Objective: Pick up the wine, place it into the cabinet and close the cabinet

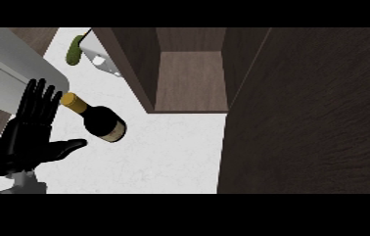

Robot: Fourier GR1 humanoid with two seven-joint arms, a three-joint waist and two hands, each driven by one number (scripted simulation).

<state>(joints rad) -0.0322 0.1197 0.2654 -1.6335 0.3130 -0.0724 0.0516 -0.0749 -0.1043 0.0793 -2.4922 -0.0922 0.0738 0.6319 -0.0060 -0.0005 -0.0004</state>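
The wine bottle (99,118) stands on the white counter at centre left, dark glass with a gold-capped neck and a tan label near its base. It looks tilted because I see it from above. My left hand (29,132) rests open at the left edge, fingers straight up and thumb out, just left of the bottle's neck and apart from it. The cabinet (189,81) stands beyond the bottle with its inside shelf showing. Its open dark wood door (303,117) fills the right side. My right hand is out of view.
A green object (74,51) and a white item (101,59) lie at the back left beside the cabinet's side wall. A grey appliance or sink edge (22,68) occupies the far left. White counter (166,156) spreads in front of the cabinet.
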